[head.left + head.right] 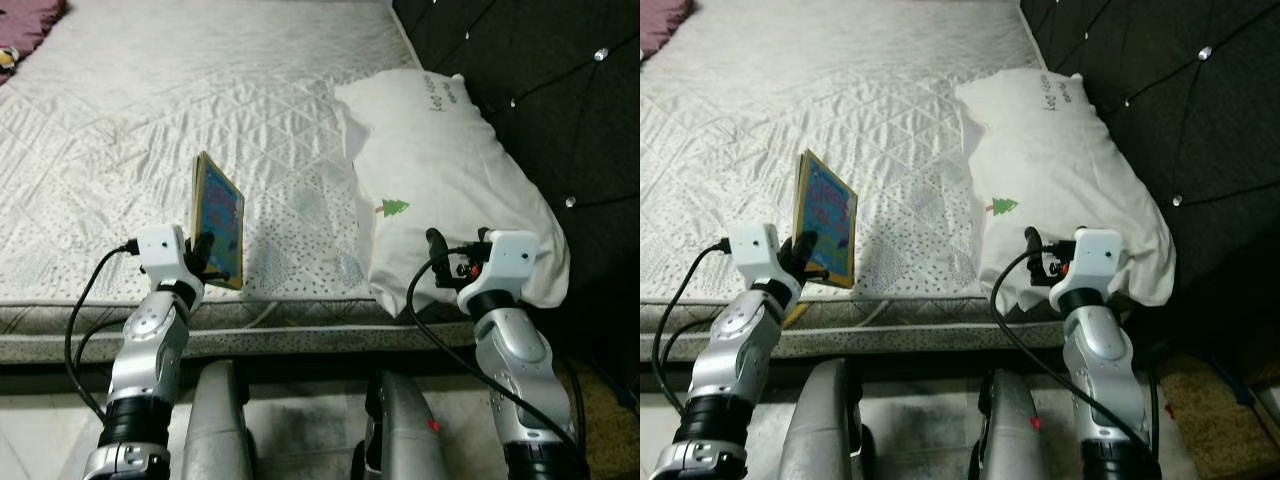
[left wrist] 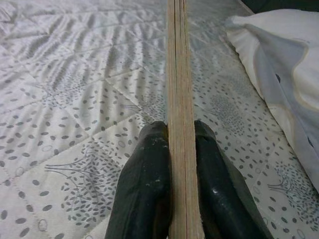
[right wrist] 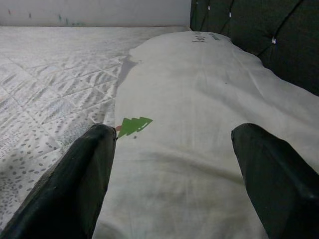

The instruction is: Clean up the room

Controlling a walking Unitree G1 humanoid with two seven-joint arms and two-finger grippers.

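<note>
Left gripper (image 1: 203, 250) pinches a book (image 1: 218, 220) upright above the mattress (image 1: 120, 120) edge, at 9 o'clock from the pillow (image 1: 440, 170); right gripper (image 3: 172, 164) spread before the pillow. Risk: thin edge-grip lets the book pivot or slip.

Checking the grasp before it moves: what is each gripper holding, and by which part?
Left gripper pinches the book at its lower edge; right gripper is open, holding nothing.

A quilted white mattress (image 1: 200, 90) with grey leaf prints fills the bed, its patterned side edge (image 1: 300, 335) facing a pale tiled floor (image 1: 300, 430). A dark tufted headboard (image 1: 540, 80) studded with shiny buttons rises at the right. Dark pink bedding (image 1: 25, 25) sits at the far corner.
</note>
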